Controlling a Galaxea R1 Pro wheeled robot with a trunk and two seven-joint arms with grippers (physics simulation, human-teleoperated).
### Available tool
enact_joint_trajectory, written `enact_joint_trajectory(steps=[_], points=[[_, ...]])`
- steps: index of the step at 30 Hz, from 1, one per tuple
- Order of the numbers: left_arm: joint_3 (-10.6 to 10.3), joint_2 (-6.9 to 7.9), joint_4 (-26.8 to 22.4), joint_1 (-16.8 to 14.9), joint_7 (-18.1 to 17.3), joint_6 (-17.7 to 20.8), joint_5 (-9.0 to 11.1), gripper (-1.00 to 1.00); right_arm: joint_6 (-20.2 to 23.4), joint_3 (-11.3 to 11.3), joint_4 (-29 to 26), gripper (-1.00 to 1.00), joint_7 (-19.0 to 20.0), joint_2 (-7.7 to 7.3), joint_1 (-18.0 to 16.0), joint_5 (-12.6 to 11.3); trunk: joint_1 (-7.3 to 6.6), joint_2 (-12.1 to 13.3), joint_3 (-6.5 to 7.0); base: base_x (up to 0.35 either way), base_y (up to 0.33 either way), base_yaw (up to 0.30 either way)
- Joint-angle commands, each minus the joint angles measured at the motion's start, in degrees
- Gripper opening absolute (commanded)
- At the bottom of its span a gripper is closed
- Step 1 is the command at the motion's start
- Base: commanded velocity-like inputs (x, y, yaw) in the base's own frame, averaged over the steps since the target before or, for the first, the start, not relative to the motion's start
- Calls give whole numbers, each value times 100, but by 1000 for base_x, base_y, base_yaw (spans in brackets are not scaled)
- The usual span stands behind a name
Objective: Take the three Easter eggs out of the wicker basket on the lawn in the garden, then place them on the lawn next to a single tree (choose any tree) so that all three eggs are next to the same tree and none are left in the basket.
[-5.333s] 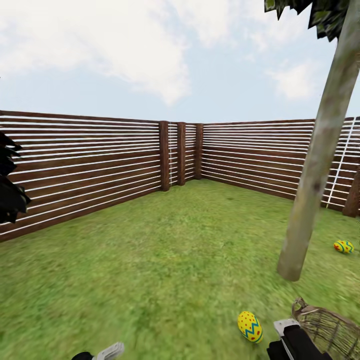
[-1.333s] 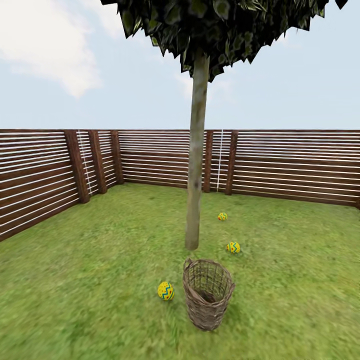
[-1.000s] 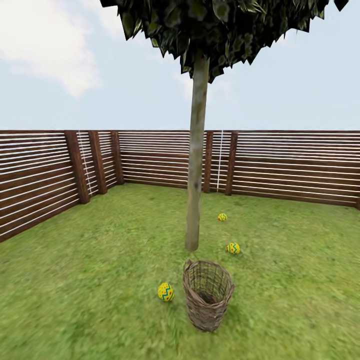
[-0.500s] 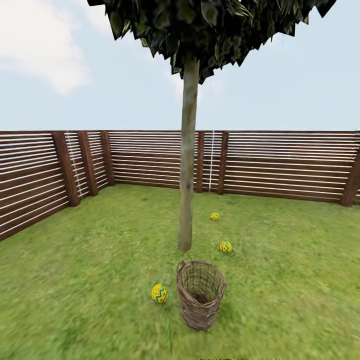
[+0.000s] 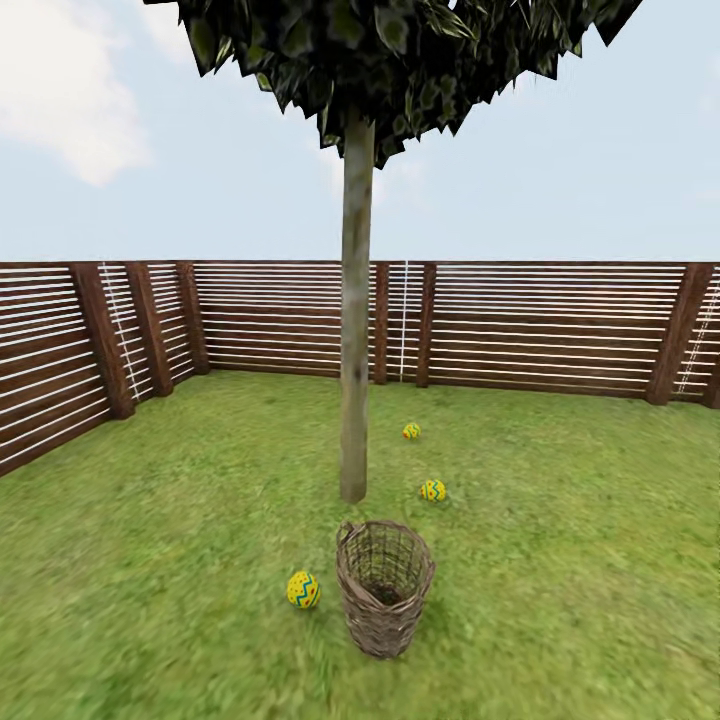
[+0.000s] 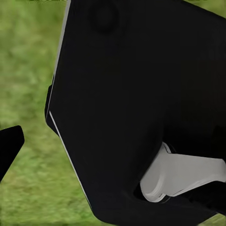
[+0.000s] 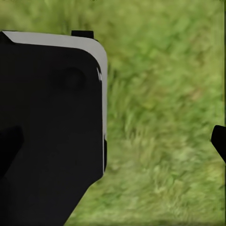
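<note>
Camera panned right since half a second ago; scene unchanged.
Lawn (image 5: 150, 560), fence (image 5: 540, 325), tree (image 5: 353, 400); basket (image 5: 384, 585) upright before the trunk, three eggs out on the grass (image 5: 303, 589) (image 5: 432, 490) (image 5: 411, 431). Gripper states: cannot tell.

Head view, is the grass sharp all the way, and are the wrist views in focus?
Head view: lawn crisp mid-distance, smeared near the bottom edge; fence rails bow slightly. Both wrist views: grass soft and blurry, dark robot parts blocking much of the picture.
</note>
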Motion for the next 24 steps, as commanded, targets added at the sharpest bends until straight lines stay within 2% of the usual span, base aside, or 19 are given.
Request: enact_joint_trajectory(steps=[1, 5, 11, 24], points=[[10, 8, 1, -7, -20, 13, 62, 100, 6, -46, 9, 100, -29, -21, -8, 67, 1, -6, -8, 0, 0, -4], [21, 23, -28, -7, -20, 6, 66, 100, -2, -43, 8, 100, -41, -50, -8, 72, 1, -6, -8, 0, 0, -2], [21, 124, -37, -7, -20, 6, 68, 100, 3, -38, 7, 100, -45, -44, -8, 73, 1, -6, -8, 0, 0, 0], [38, 123, -41, -7, -20, 4, 65, 100, 4, -37, 7, 100, -45, -57, -8, 67, 1, -6, -8, 0, 0, 0]])
